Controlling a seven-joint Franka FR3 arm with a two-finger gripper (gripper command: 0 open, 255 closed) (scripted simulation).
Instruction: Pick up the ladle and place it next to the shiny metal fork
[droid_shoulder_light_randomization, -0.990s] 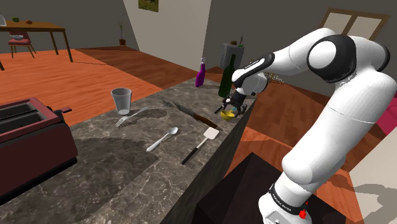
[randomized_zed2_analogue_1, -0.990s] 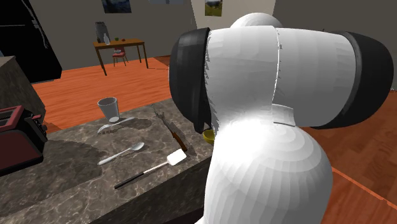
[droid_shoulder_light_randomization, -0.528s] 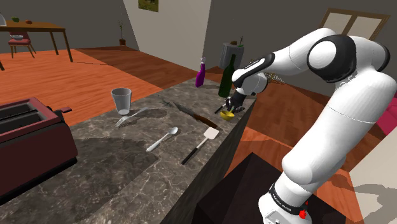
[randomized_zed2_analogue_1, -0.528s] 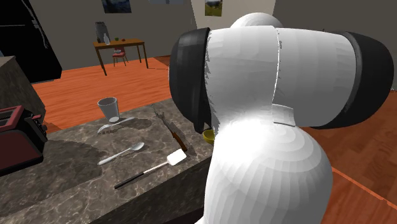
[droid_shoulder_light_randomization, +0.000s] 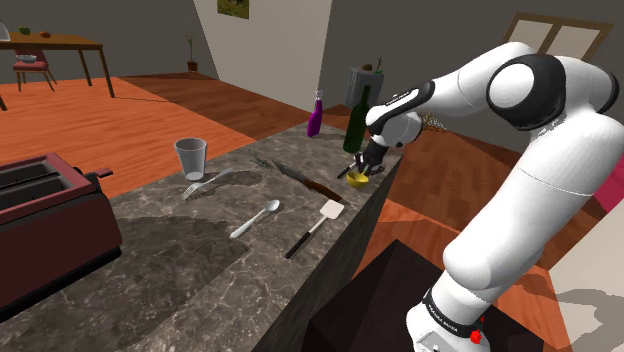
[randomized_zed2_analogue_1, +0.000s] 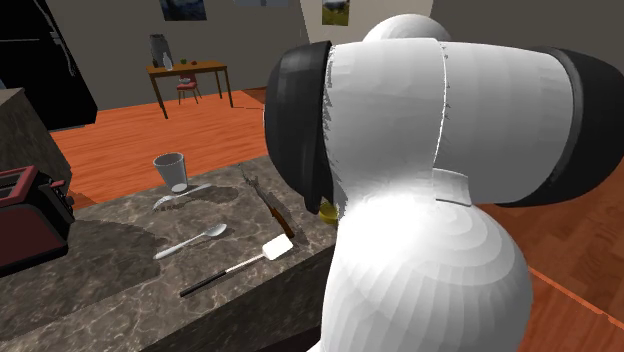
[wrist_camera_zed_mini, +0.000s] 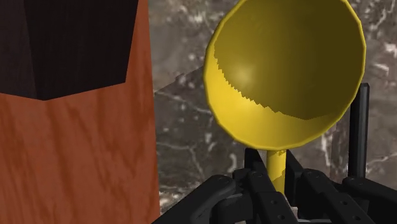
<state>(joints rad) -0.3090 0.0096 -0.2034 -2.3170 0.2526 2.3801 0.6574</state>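
Gripper (droid_shoulder_light_randomization: 366, 166) is closed on the thin yellow handle of the ladle (droid_shoulder_light_randomization: 356, 181), just right of centre in the shoulder view, at the right edge of the tabletop (droid_shoulder_light_randomization: 180, 262). In the wrist view the ladle's bowl (wrist_camera_zed_mini: 286, 63) stands above the gripper (wrist_camera_zed_mini: 277, 179), hollow side showing. Fork (droid_shoulder_light_randomization: 205, 183) lies well apart, left of centre, beside a glass (droid_shoulder_light_randomization: 190, 157). Knife (droid_shoulder_light_randomization: 305, 182), spoon (droid_shoulder_light_randomization: 255, 218) and spatula (droid_shoulder_light_randomization: 315, 227) lie between.

On counter (droid_shoulder_light_randomization: 200, 262), fork (droid_shoulder_light_randomization: 207, 183) beside glass (droid_shoulder_light_randomization: 191, 158), ladle (droid_shoulder_light_randomization: 357, 181) seemingly near edge
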